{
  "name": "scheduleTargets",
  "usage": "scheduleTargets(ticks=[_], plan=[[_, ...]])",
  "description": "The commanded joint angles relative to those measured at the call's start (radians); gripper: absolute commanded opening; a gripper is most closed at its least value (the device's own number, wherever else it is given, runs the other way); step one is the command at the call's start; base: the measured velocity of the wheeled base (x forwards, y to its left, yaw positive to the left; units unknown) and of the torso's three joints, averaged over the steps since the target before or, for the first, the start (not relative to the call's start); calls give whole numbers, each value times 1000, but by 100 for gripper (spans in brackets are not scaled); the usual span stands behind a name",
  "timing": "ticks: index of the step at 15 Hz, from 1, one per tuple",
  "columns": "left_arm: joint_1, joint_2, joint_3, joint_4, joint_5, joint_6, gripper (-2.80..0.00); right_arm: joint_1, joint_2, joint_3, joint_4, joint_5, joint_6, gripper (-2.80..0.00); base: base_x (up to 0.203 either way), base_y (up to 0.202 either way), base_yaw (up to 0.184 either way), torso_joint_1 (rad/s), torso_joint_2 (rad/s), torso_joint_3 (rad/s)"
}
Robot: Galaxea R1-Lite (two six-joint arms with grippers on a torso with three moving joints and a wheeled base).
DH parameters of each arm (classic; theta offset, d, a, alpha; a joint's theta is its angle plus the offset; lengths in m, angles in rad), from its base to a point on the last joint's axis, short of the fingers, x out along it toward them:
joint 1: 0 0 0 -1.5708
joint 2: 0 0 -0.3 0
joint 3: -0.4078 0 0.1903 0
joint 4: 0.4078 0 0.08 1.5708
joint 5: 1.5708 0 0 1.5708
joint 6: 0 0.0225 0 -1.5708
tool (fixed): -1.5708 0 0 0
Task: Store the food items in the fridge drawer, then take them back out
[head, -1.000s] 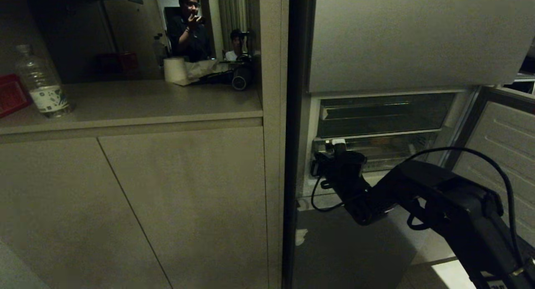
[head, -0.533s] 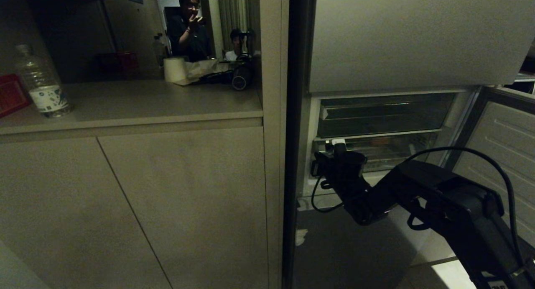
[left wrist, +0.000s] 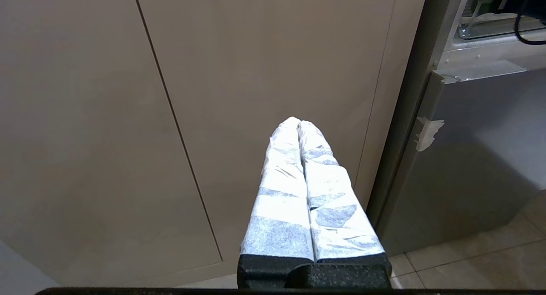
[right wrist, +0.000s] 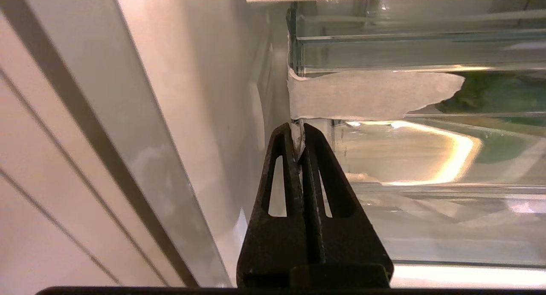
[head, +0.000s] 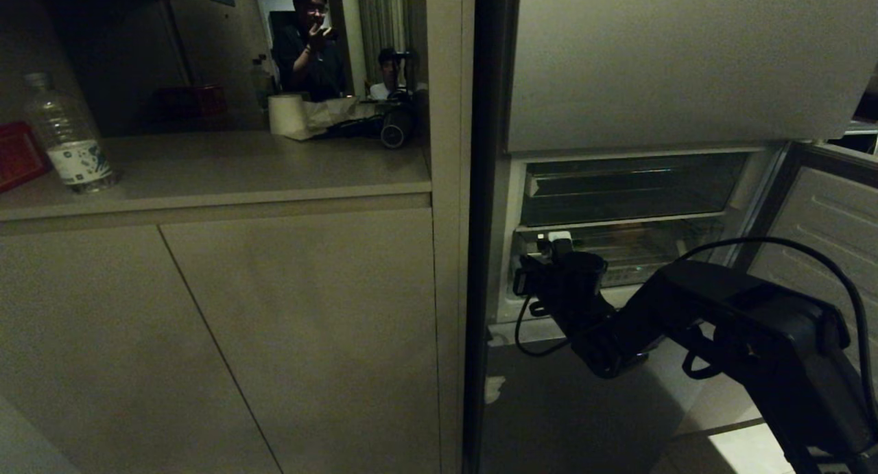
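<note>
The fridge drawer [head: 641, 251] is clear plastic and sits low in the open fridge, under a darker drawer [head: 624, 193]. My right gripper [head: 559, 241] is at the drawer's left front corner. In the right wrist view the right gripper [right wrist: 298, 130] is shut on a thin white tab that hangs from a strip of white tape [right wrist: 367, 94] on the fridge drawer [right wrist: 426, 158]. Something dark green [right wrist: 490, 94] shows through the clear plastic; I cannot tell what it is. My left gripper [left wrist: 300, 123] is shut and empty, its fingers wrapped in white, facing beige cabinet doors.
The fridge's middle door [head: 816, 254] stands open at the right and the upper door [head: 672, 62] is closed. To the left are cabinet doors [head: 274, 337] and a counter with a water bottle [head: 68, 138]. A mirror [head: 302, 62] reflects two people.
My right arm has drawn back slightly, and its elbow has shifted right and down. The gripper has stayed shut on the tab at the drawer's corner.
</note>
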Motion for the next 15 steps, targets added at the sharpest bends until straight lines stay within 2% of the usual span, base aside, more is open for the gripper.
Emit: scheduleTargets(ticks=[1,9,15], plan=[[0,1,0,0,0,0,-280,0,-38,57,-4,-6,2,-280,0,0,0,0,0,0],[0,1,0,0,0,0,-280,2,-173,312,-83,-22,14,-280,0,0,0,0,0,0],[0,1,0,0,0,0,-280,2,-230,452,-150,-34,30,-280,0,0,0,0,0,0]])
